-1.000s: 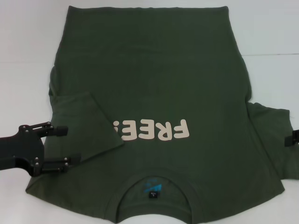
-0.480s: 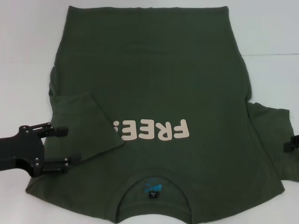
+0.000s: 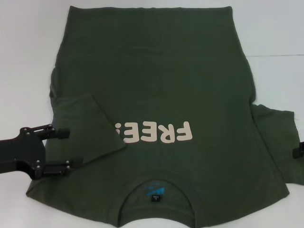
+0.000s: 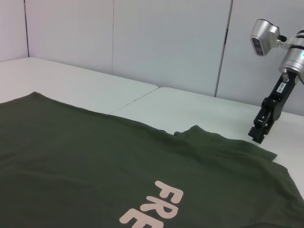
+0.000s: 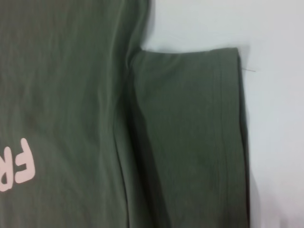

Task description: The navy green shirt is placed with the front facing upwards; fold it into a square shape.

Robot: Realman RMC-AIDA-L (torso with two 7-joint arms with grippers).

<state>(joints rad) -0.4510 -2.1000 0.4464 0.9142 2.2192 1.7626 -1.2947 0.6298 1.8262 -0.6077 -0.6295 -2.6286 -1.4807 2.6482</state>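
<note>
Item: my left gripper point(image 3: 66, 148). It sits at 8 o'clock in the head view, over the shirt's edge. Fingers point(image 3: 59, 133) stand wide apart, one above the other in that view, with nothing between them. The folded-in sleeve point(image 3: 83, 126) lies just beyond the tips, at 3 o'clock from them. Whether the lower finger touches cloth I cannot tell.

Item: my right gripper point(image 3: 299, 151). Only a dark sliver shows at the 3 o'clock edge of the head view, beside the spread sleeve point(image 5: 190, 142). In the left wrist view it hangs above the table point(image 4: 199, 107) just past that sleeve's hem, fingers pointing down. How far they are parted I cannot tell; nothing is seen in them.

Item: shirt point(image 3: 156, 85). It lies flat on the white table, front up, collar point(image 3: 156, 183) at 6 o'clock, hem at 12. The cream "FREE!" print point(image 3: 156, 133) reads upside down to me. A blue-and-black label point(image 3: 155, 192) sits inside the collar. Sleeve on my left is folded over the chest and covers the print's end; sleeve on my right lies spread out flat.
</note>
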